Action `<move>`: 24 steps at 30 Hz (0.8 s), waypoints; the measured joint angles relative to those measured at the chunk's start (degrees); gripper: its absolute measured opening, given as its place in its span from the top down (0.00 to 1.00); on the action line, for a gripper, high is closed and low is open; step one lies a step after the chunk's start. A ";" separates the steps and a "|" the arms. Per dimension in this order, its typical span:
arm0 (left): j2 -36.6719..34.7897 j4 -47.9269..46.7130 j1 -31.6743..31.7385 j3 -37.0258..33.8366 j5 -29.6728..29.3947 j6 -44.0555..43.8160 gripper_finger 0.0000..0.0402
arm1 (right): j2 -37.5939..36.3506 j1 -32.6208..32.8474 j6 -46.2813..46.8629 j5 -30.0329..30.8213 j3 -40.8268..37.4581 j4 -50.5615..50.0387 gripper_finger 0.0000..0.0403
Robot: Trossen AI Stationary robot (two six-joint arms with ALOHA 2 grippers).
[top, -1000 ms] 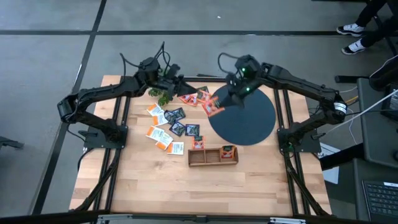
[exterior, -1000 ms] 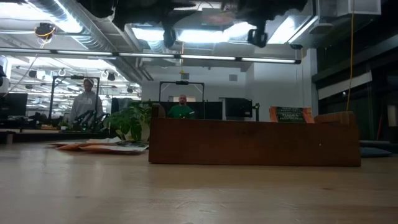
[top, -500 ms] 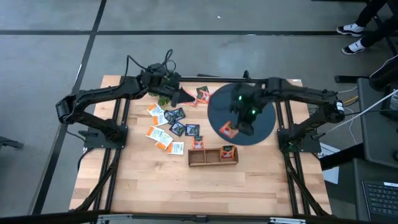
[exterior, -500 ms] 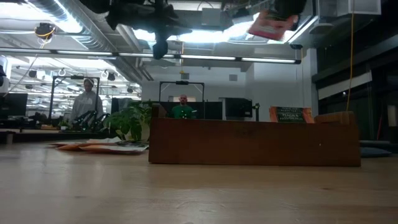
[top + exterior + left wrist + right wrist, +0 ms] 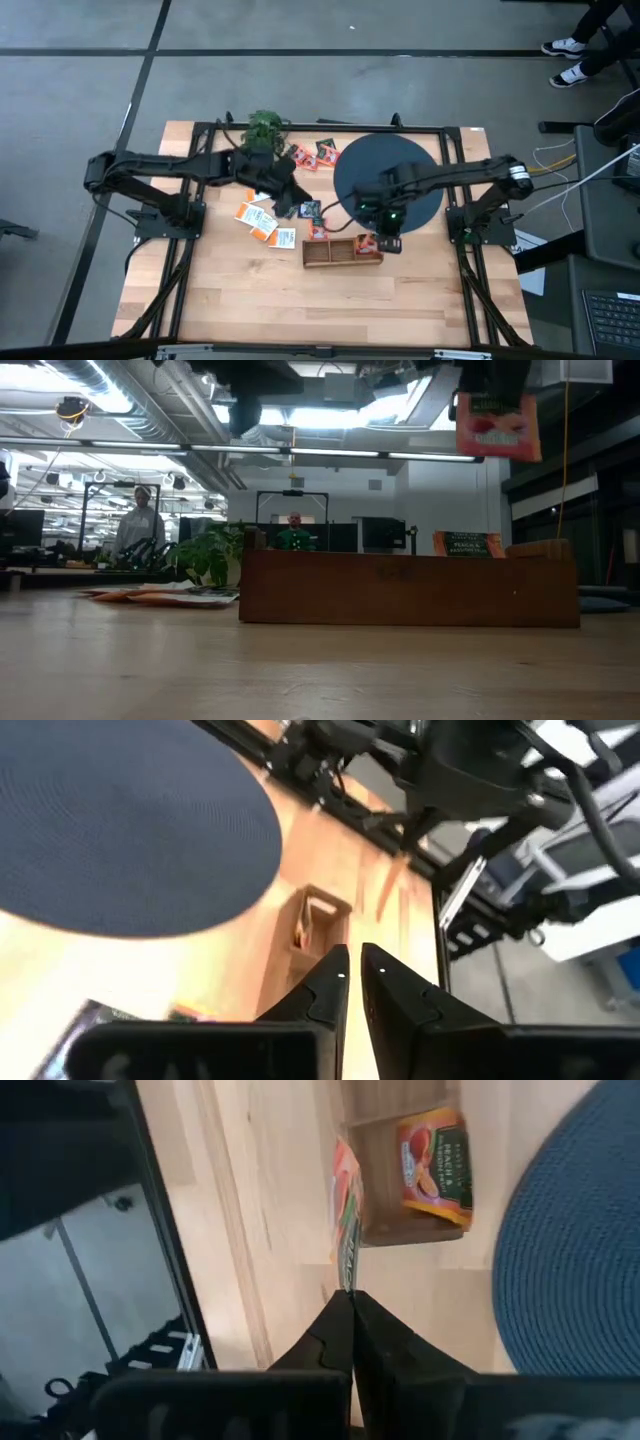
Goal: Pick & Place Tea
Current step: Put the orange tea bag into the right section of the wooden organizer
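Right gripper [image 5: 387,240]: your fingers are pinched on an orange-red packet [image 5: 347,1215], hanging over the tray's [image 5: 343,258] right end.
Tray: one packet [image 5: 436,1164] already lies in the right compartment.
Left gripper [image 5: 297,208]: your fingers are pressed nearly together over the loose packets [image 5: 262,218]; I cannot tell if they hold one.
Loose packets: on the counter [image 5: 250,300], left of the disc [image 5: 388,182].
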 joint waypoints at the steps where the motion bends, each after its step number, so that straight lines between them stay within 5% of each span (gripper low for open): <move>1: 0.00 -0.27 -1.34 0.00 -1.79 -0.01 0.93 | 0.91 0.20 -0.85 0.07 0.00 0.04 0.99; 9: 0.02 -0.69 -9.73 0.00 -10.63 -0.59 0.93 | 7.74 0.73 -6.99 1.57 -0.02 0.49 0.99; 24: 0.04 -0.71 -15.34 0.00 -10.82 -0.69 0.93 | 13.26 0.64 -12.47 6.63 -0.02 1.42 0.99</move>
